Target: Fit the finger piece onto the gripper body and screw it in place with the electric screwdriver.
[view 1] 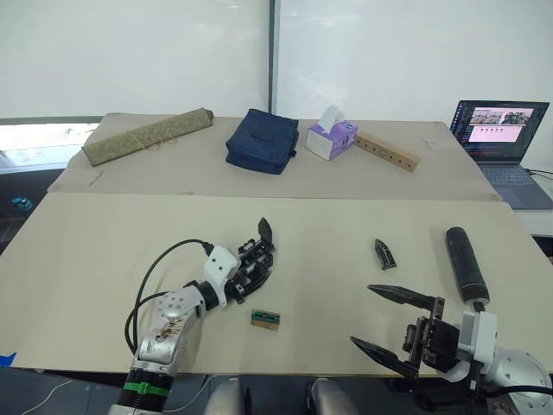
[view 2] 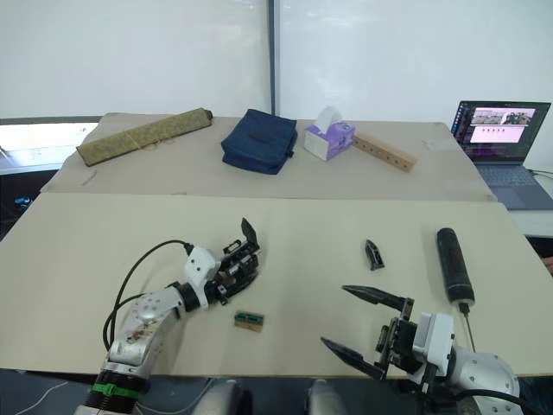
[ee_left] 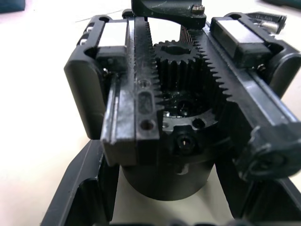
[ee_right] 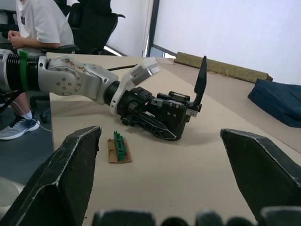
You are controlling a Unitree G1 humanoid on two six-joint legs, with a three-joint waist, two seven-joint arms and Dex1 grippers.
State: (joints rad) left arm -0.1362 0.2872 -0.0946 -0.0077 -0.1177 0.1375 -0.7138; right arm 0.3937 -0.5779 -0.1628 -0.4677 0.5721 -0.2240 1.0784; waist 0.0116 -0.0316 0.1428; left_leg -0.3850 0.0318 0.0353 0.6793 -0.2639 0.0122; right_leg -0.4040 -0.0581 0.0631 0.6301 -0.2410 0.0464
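Note:
The gripper body (view 1: pixel 257 256), a black block with one pointed finger standing up from it, lies left of the table's middle with my left gripper (view 1: pixel 249 271) shut on it. The left wrist view looks straight into its gear and toothed racks (ee_left: pixel 181 75), with my fingers (ee_left: pixel 82 186) on either side. The finger piece (view 1: pixel 384 253), a small black wedge, lies by itself right of centre. Further right rests the electric screwdriver (view 1: pixel 465 261), its thin bit pointing towards me. My right gripper (view 1: pixel 361 314) hovers open in front of the finger piece, holding nothing.
A small green-and-tan block (view 1: pixel 265 318) lies just in front of the gripper body. On the far table are an olive roll (view 1: pixel 147 136), a blue bag (view 1: pixel 262 140), a tissue box (view 1: pixel 331 138) and a wooden strip (view 1: pixel 386 151); a laptop (view 1: pixel 501 130) is on a separate white surface to the right. A person (ee_right: pixel 37 23) sits beyond the table's left side.

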